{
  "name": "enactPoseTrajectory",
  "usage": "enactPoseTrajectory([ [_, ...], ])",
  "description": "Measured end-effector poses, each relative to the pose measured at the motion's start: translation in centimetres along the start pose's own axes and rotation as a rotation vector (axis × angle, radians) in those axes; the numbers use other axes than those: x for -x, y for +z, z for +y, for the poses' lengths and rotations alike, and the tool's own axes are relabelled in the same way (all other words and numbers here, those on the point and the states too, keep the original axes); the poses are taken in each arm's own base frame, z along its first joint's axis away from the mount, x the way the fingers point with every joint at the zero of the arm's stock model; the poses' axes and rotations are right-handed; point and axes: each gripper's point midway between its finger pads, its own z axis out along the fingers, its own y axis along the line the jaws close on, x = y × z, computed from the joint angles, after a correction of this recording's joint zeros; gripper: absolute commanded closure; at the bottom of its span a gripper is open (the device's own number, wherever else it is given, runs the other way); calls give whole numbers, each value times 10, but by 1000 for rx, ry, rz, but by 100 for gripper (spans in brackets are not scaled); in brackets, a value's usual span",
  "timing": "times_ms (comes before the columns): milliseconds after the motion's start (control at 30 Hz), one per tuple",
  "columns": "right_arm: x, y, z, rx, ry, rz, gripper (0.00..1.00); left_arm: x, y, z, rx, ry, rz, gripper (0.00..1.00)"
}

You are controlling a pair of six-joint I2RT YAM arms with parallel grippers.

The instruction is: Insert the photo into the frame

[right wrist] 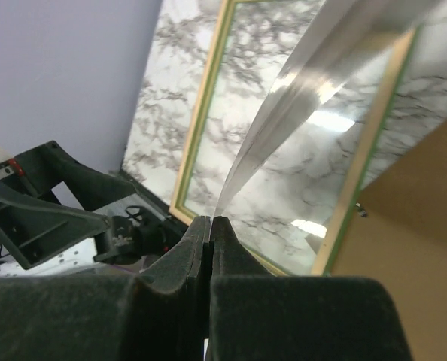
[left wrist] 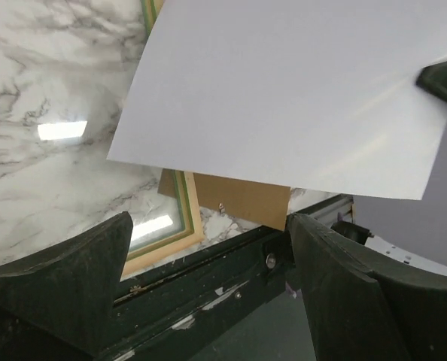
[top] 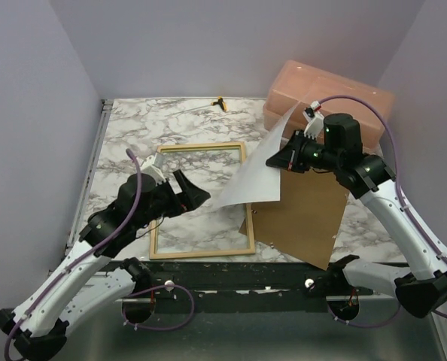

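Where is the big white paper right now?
In the top view the photo hangs right of centre, pinched by the right tool, over the right rail of the frame and the brown board.

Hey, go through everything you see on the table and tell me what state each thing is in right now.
photo: lifted off the table, white side up, pinched at one edge.
frame: lying flat, bare wood side up, no photo in it.
backing board: lying flat beside the frame, not fitted.
right end effector: shut on the photo.
left end effector: open, holding nothing.
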Motion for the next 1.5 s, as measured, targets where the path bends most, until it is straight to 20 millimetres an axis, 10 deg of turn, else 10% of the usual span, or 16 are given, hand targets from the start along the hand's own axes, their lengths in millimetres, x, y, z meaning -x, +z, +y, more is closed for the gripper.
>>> enactPoseTrajectory([
  [267, 10, 0, 55, 285, -27, 21, 99, 30, -52, -8, -31, 5, -173, 9],
  [667, -5, -33, 105, 679, -125, 13, 100, 25, -52, 10, 48, 5, -165, 9],
  [1133, -159, 21, -23, 450, 151, 334, 100, 26, -58, 15, 58, 5, -181, 9],
  [1500, -195, 53, -90, 127, 275, 406, 99, 23, -54, 18, 69, 6, -171, 9],
])
